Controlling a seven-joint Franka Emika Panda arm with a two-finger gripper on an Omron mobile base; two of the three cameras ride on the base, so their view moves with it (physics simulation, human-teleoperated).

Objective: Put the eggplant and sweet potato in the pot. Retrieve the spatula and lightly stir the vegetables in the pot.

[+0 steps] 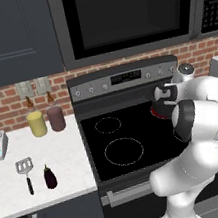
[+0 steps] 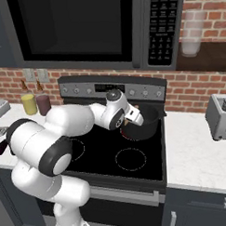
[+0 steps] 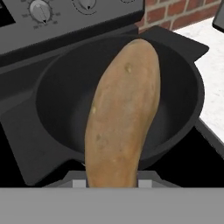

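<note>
I am holding the sweet potato (image 3: 122, 118) clamped in the gripper (image 3: 111, 181), its long axis running straight out from the fingers, so the tuber is hanging nose-first over the pot (image 3: 48, 87). The pot's open mouth is lying directly beyond and below the potato's far end, which I judge leaves a release into the pot as the next move. Farther off from the pot, the eggplant (image 1: 50, 176) is waiting on the counter (image 1: 63, 154) beside the spatula (image 1: 24, 169).
</note>
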